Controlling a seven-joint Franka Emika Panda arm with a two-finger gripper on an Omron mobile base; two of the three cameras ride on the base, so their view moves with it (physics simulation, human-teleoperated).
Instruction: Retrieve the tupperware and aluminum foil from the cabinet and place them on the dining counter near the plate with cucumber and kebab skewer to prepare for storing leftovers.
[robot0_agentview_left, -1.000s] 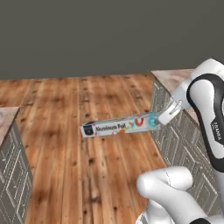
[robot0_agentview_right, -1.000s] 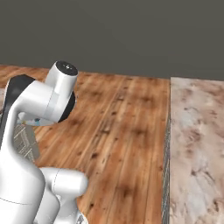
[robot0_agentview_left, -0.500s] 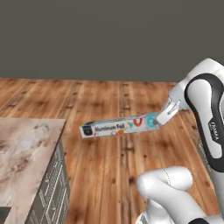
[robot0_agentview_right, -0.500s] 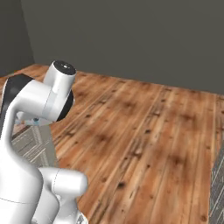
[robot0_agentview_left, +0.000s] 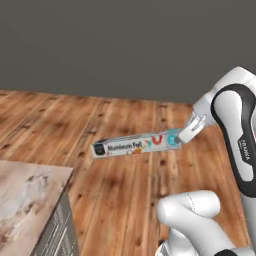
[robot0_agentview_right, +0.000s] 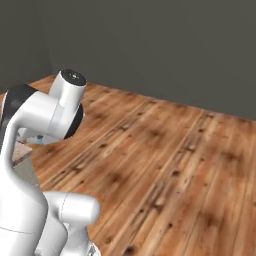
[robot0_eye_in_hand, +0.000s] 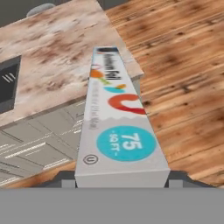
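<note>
End effector (robot0_agentview_left: 186, 134) clamped on the teal-marked end of the aluminum foil (robot0_agentview_left: 136, 143). Carton held level in the air, reaching leftward away from the fingers, above the wood floor (robot0_agentview_left: 120, 190). Marbled worktop (robot0_eye_in_hand: 57, 48) beneath its far end.

base views flank arm, share wood floor (robot0_agentview_left: 125, 180), hand view along held carton, marbled counter (robot0_eye_in_hand: 57, 52) beyond

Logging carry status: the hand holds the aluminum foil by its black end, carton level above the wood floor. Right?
Not the black end. The left base view shows the hand clamping the aluminum foil at its teal-marked end; the black panel points away. Otherwise right.
</note>
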